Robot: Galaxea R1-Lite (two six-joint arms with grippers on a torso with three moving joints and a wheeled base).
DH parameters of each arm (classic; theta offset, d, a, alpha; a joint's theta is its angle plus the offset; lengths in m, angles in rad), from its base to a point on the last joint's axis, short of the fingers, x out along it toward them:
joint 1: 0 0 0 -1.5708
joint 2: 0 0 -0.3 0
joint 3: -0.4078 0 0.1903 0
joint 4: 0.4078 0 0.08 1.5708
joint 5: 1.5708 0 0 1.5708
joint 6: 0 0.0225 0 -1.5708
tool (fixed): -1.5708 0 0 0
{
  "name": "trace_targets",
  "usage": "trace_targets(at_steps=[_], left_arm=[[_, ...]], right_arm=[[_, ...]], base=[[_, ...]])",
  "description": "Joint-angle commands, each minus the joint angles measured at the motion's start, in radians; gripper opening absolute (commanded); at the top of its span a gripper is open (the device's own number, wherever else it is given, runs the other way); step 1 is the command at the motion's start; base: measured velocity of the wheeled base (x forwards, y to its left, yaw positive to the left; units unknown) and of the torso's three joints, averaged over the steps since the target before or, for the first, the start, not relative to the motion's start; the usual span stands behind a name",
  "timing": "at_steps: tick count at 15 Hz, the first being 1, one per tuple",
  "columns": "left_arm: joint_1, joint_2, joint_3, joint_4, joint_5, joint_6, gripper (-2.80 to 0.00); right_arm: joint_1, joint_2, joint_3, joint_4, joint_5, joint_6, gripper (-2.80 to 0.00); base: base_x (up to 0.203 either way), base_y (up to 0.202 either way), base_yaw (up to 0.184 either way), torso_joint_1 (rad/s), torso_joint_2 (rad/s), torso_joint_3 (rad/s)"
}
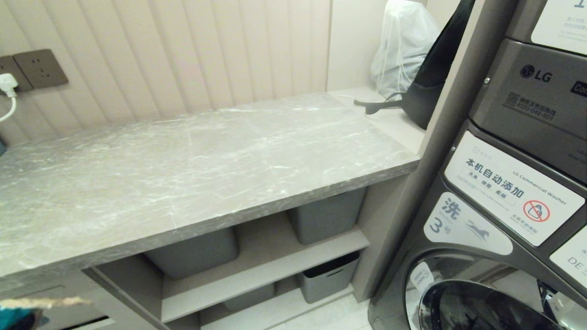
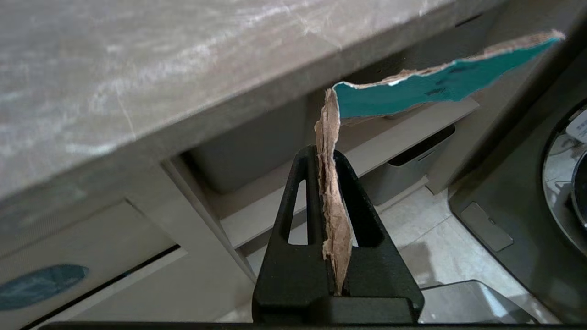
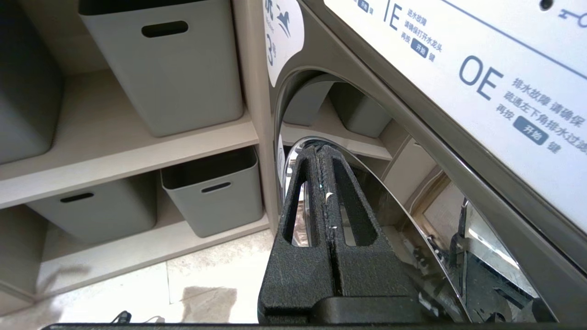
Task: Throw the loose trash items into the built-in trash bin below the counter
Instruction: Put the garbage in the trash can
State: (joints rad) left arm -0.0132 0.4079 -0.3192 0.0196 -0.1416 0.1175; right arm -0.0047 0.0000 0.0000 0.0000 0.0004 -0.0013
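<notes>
Left gripper (image 2: 326,158): fingers pressed together on one torn cardboard scrap (image 2: 334,215), pinched edge-on between the black pads. Held below and in front of the counter's front edge, pointing toward the open shelving.
Cardboard scrap: one seen; brown ragged edge rises past the fingertips, then folds over into a teal-blue face with dark dots. In the head view only its torn top edge shows at the lower left corner (image 1: 43,302).
Right gripper (image 3: 322,153): fingers closed against each other, nothing between them. Held low beside the washing machine door (image 3: 412,256), close to the chrome door ring.
Built-in trash bin (image 2: 82,256): beige cabinet front under the counter, beside the held scrap; a blue oval icon shows on the flap panel, with a dark gap along the flap's lower edge.
Counter (image 1: 192,169): one long grey marble-look slab with white veining and a thick front edge; no scraps lie on the stretch in view.
Grey plastic baskets (image 1: 325,215): four visible in the head view, two on the upper shelf and two on the lower, under the counter to the right of the bin.
Washing machine (image 1: 504,192): one dark grey LG front-loader at the right, white labels with Chinese text, a further unit stacked above.
Far end of counter: one white drawstring bag (image 1: 403,41) and one black bag (image 1: 426,101).
Wall: pale ribbed panelling; two dark socket plates (image 1: 39,68) at the left, one taking a white plug.
Floor (image 3: 206,279): pale tile.
</notes>
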Motion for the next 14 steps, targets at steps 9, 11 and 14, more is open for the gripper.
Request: trace_targets(at_steps=[9, 11, 14], left_arm=[[0.013, -0.411, 0.321, -0.023, 0.126, 0.003, -2.80], [0.013, -0.409, 0.321, -0.013, 0.130, -0.025, -2.80], [0.013, -0.409, 0.319, -0.008, 0.124, -0.020, -2.80]], right_arm=[[0.000, 0.000, 0.000, 0.000, 0.001, 0.000, -2.80], [0.000, 0.000, 0.000, 0.000, 0.000, 0.000, -2.80], [0.000, 0.000, 0.000, 0.000, 0.000, 0.000, -2.80]], base=[[0.000, 0.000, 0.000, 0.000, 0.00, 0.000], [0.000, 0.000, 0.000, 0.000, 0.00, 0.000], [0.000, 0.000, 0.000, 0.000, 0.00, 0.000]])
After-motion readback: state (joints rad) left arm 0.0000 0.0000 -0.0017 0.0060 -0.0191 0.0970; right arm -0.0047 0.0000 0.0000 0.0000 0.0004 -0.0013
